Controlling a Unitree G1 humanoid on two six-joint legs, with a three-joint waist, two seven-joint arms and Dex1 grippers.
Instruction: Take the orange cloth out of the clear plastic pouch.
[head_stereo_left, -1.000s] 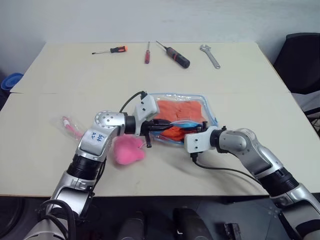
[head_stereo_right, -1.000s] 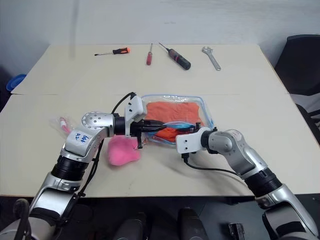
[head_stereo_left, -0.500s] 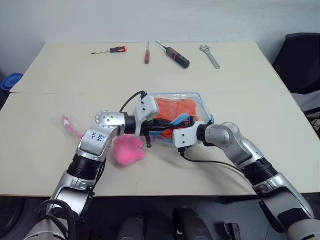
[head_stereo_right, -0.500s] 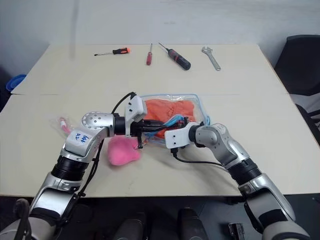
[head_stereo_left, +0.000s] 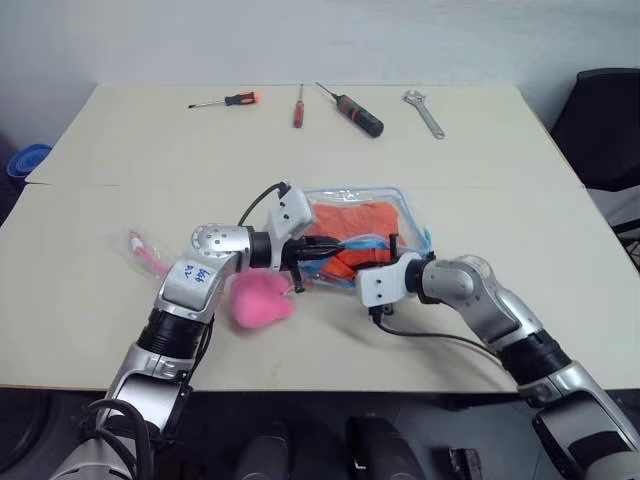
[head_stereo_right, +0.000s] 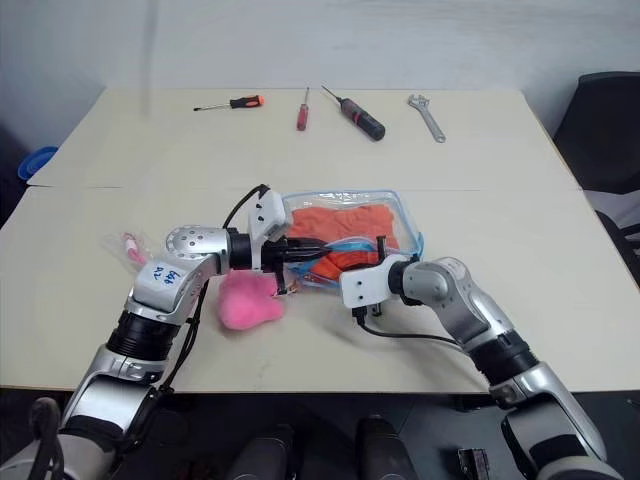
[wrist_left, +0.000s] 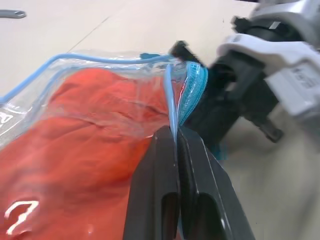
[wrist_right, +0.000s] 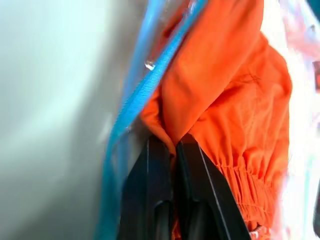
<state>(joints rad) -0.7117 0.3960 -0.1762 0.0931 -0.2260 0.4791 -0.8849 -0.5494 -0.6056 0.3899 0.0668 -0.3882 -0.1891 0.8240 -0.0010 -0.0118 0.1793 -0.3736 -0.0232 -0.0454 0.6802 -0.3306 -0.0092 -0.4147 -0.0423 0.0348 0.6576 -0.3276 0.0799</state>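
The clear plastic pouch (head_stereo_left: 372, 222) lies flat near the middle of the table (head_stereo_left: 520, 200), with the orange cloth (head_stereo_left: 352, 220) mostly inside it. The two grippers meet at the pouch's near, open edge, one from each side. The left gripper (wrist_left: 176, 134) reaches in from the robot's left, its two black fingers pressed together on the thin blue-trimmed lip of the pouch, which rises out from between the tips; the cloth lies just behind that lip, under the clear film. The right gripper (wrist_right: 171, 144) comes from the robot's right, fingers closed on a fold of the orange cloth beside the blue zipper edge, the cloth's gathered ribbed hem running alongside one finger. A pink plush lump (head_stereo_left: 258, 298) sits on the table just beside the left forearm, near the pouch's left corner. Well apart, along the far edge of the table, lie three screwdrivers (head_stereo_left: 296, 104) and a wrench (head_stereo_left: 424, 112).
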